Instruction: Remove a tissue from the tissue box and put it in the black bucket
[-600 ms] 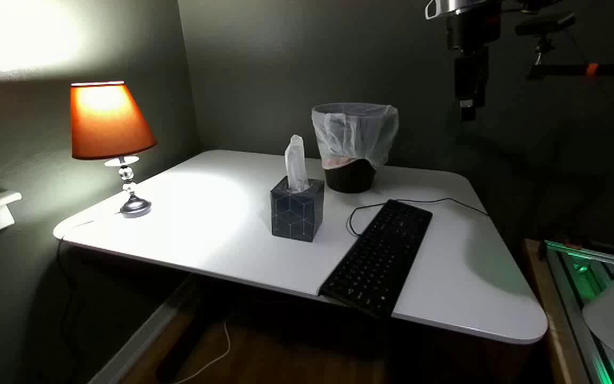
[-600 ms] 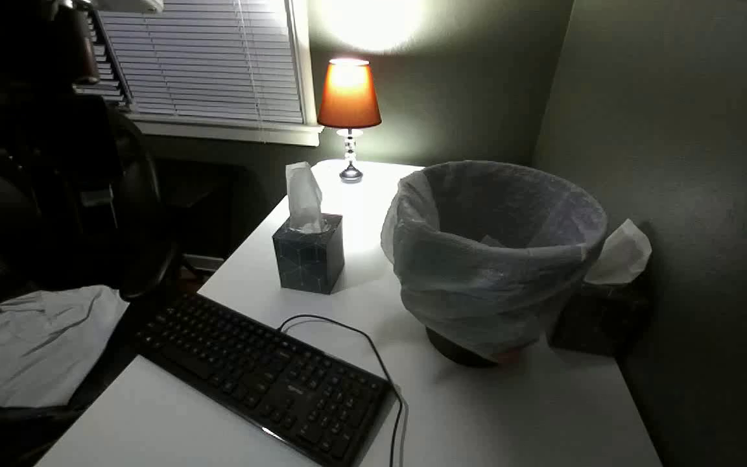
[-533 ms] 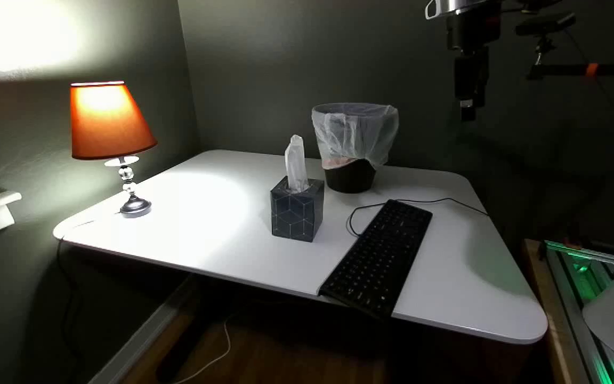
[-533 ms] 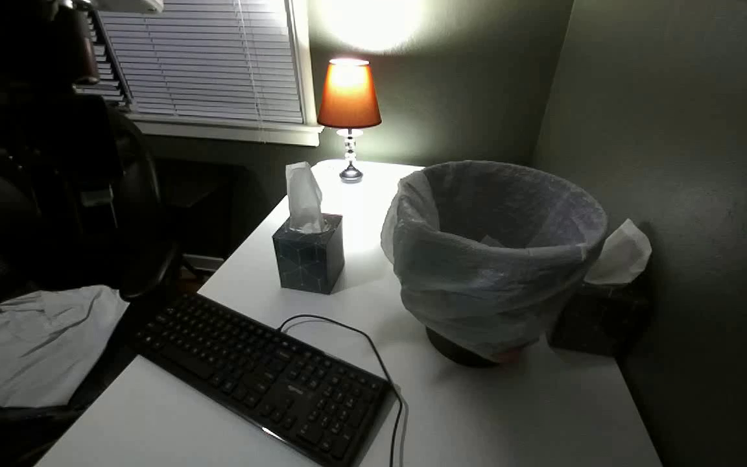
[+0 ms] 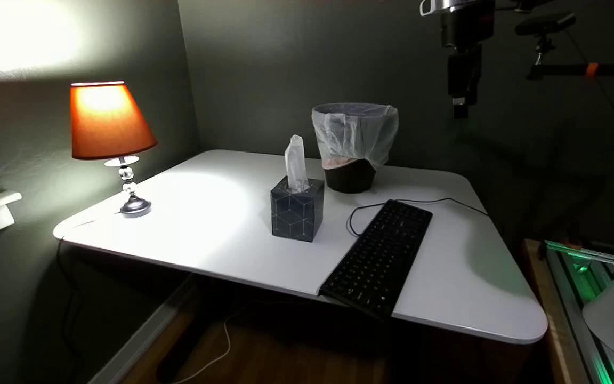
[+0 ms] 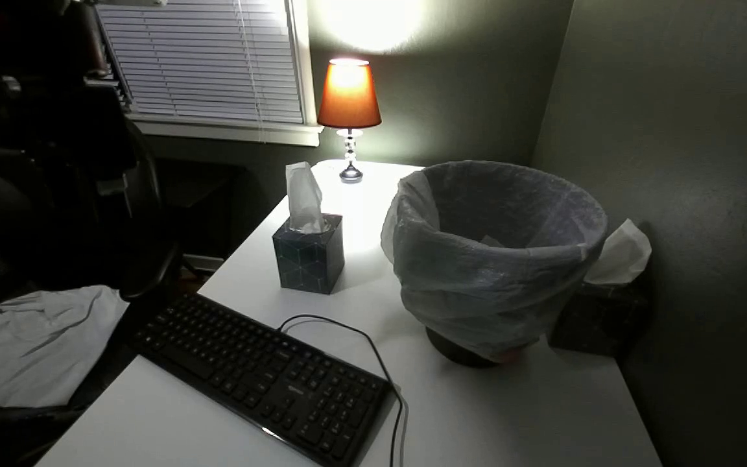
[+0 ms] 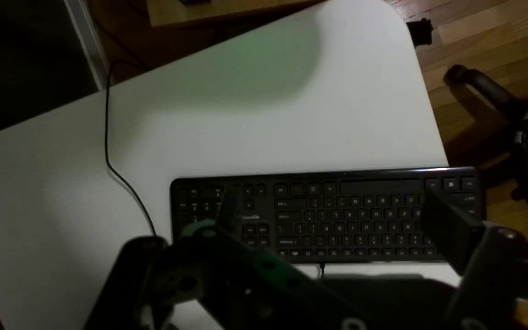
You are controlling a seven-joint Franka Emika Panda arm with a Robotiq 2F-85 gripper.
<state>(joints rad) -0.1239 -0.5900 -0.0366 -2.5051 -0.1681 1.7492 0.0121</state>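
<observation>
One white desk (image 5: 445,266), dark walls (image 5: 253,74), lit orange lamp (image 5: 107,125), tool (image 7: 337,215) spread wide

In an exterior view the wrist (image 5: 467,26) hangs high at the right, the end effector (image 5: 460,110) pointing down beneath it; in the wrist view its two fingers (image 7: 454,233) stand wide apart, one left, one right; the pale base (image 5: 613,325) sits lower down at the near right, partly out of view.
</observation>
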